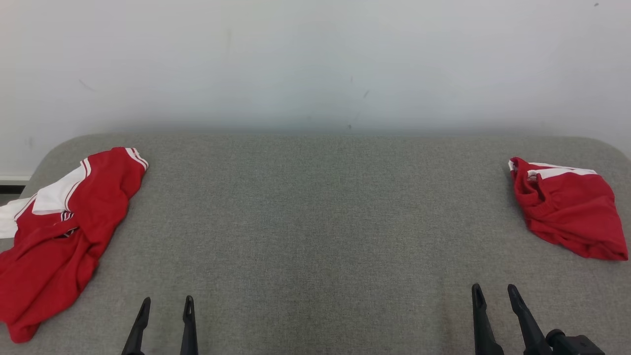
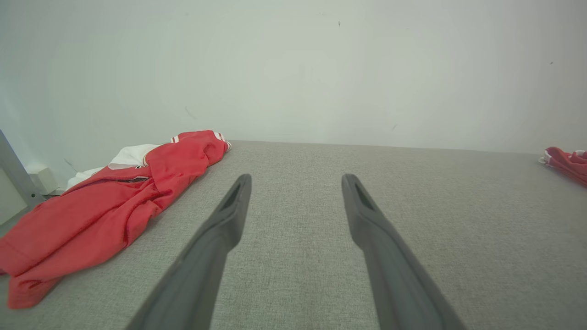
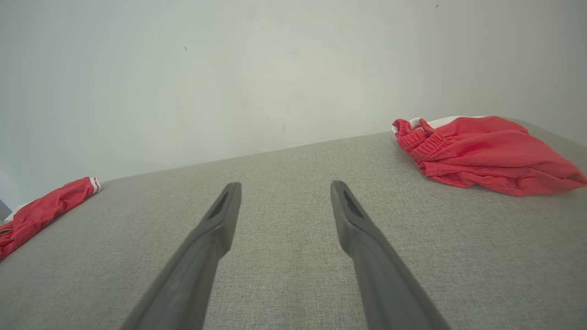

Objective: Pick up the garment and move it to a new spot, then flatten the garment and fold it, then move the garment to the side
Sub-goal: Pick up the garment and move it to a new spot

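Note:
A crumpled red and white garment [image 1: 64, 222] lies at the left edge of the grey table, partly hanging over the side; the left wrist view has it [image 2: 105, 206] at the left. A second red garment with an elastic waistband [image 1: 567, 207] lies bunched at the right edge, at the upper right in the right wrist view [image 3: 481, 151]. My left gripper [image 1: 166, 301] stands open at the bottom left, its fingers [image 2: 229, 206] over bare cloth. My right gripper [image 1: 494, 290] stands open at the bottom right, holding nothing, well short of the right garment.
The table [image 1: 315, 222] has a grey fabric top with rounded far corners. A plain pale wall [image 1: 315, 64] stands right behind it. Between the two garments the wide middle of the top shows only grey cloth.

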